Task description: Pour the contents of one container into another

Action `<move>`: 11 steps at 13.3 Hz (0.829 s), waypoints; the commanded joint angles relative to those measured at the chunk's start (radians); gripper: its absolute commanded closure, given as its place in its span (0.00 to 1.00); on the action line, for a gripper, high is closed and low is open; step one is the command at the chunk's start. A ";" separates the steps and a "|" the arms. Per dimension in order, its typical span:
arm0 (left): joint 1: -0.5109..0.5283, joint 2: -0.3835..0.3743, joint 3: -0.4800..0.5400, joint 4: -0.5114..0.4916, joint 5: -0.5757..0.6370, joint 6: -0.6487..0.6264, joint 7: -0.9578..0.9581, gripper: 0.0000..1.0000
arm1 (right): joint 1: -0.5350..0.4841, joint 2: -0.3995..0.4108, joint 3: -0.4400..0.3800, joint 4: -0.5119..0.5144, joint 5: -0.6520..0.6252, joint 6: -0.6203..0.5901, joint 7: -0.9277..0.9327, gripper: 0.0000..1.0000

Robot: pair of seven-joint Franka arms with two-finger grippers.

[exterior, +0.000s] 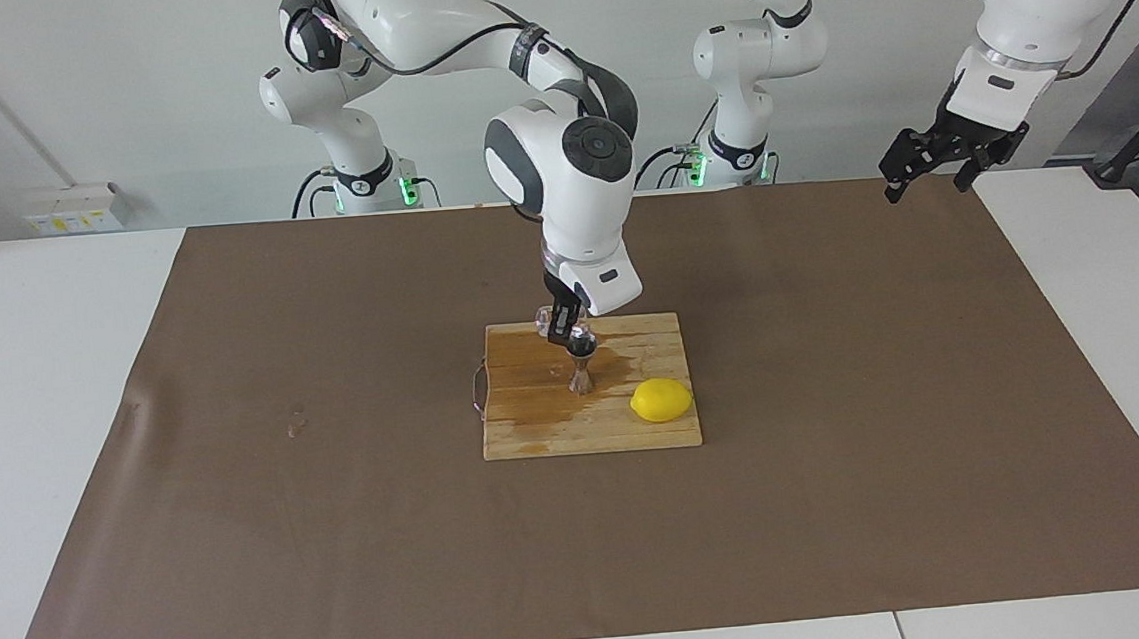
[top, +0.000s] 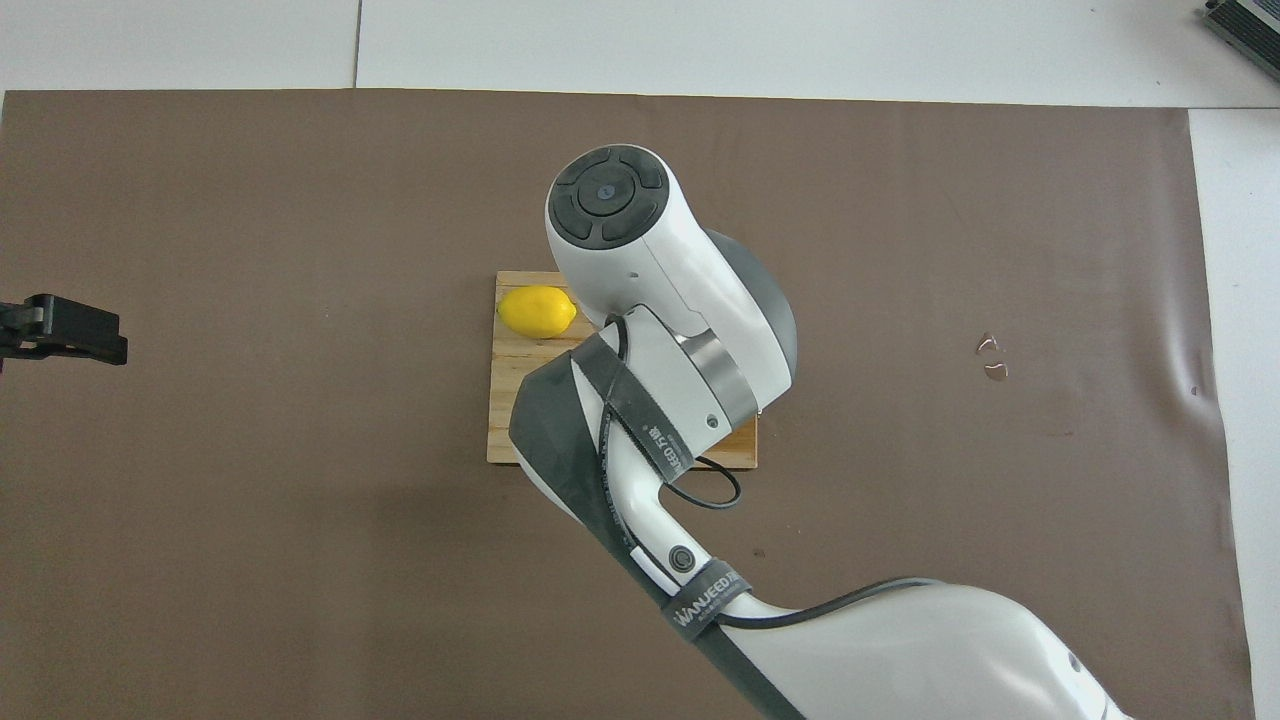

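1. My right gripper [exterior: 563, 333] is clamped on the little glass cup [exterior: 542, 318], holding it over the steel jigger [exterior: 580, 369], which stands mid-board on the wooden board [exterior: 656, 333], on a wet patch.
2. The cup looks light, slick and breakable, so I'd grip its side wall gently.
3. The jigger has a narrow waist and looks tippy; don't bump it.
4. The lemon [exterior: 661, 399] sits at the board's corner toward the left arm's end, away from the robots.
5. The left gripper [exterior: 930, 166] waits with jaws apart over the mat's side edge.
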 commanded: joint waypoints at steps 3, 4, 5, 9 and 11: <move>-0.011 -0.023 0.010 -0.025 0.005 -0.002 -0.007 0.00 | 0.019 0.020 -0.002 0.036 -0.058 -0.039 0.019 0.92; -0.011 -0.023 0.010 -0.025 0.005 -0.002 -0.007 0.00 | 0.022 0.020 -0.002 0.037 -0.063 -0.038 0.020 0.92; -0.011 -0.023 0.010 -0.025 0.005 -0.002 -0.007 0.00 | 0.021 0.023 -0.003 0.039 -0.063 -0.036 0.020 0.92; -0.011 -0.023 0.010 -0.025 0.005 -0.002 -0.007 0.00 | 0.025 0.032 -0.003 0.048 -0.087 -0.042 0.020 0.93; -0.011 -0.023 0.010 -0.025 0.005 -0.002 -0.007 0.00 | 0.025 0.034 -0.003 0.050 -0.105 -0.045 0.020 0.93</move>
